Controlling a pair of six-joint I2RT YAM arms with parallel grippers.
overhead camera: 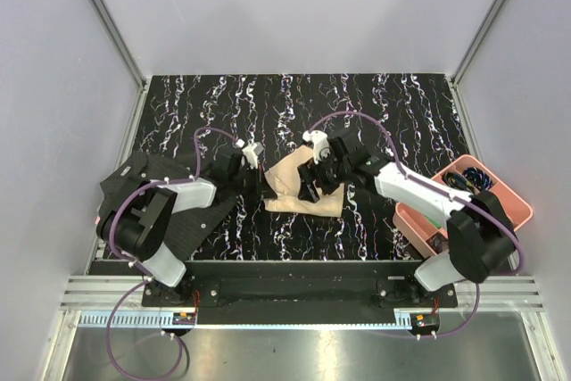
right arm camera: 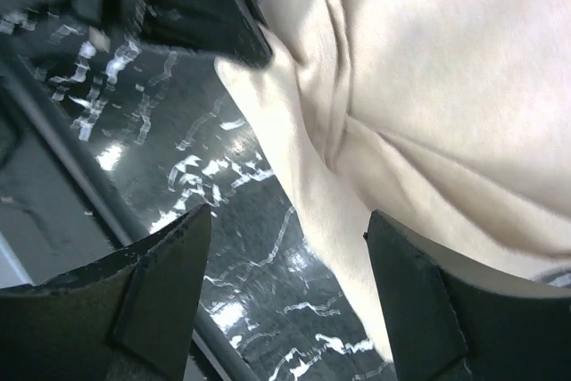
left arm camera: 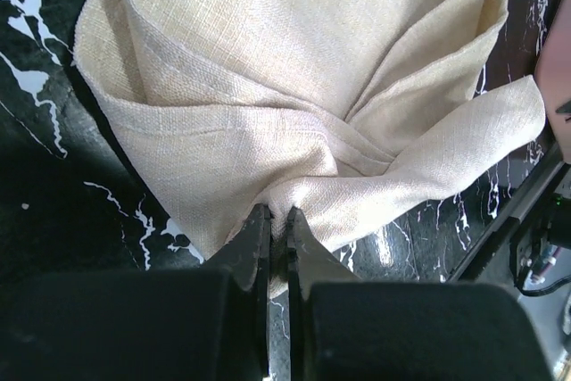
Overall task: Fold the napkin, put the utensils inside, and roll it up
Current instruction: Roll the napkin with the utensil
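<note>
The beige napkin (overhead camera: 299, 186) lies bunched and folded on the black marbled table, between the two grippers. It fills the left wrist view (left arm camera: 303, 86) and the upper right of the right wrist view (right arm camera: 428, 86). My left gripper (overhead camera: 267, 190) is shut on the napkin's left edge; its jaws (left arm camera: 278, 220) pinch a fold of cloth. My right gripper (overhead camera: 314, 183) hovers over the napkin, open and empty, its jaws (right arm camera: 290, 260) wide apart over the cloth's edge and the table. The wooden spoon and the stick utensil are hidden or out of view.
A pink tray (overhead camera: 513, 198) with small items stands at the right, beside the right arm. A black dotted mat (overhead camera: 192, 220) lies at the left under the left arm. Grey walls enclose the table; a metal rail runs along the front.
</note>
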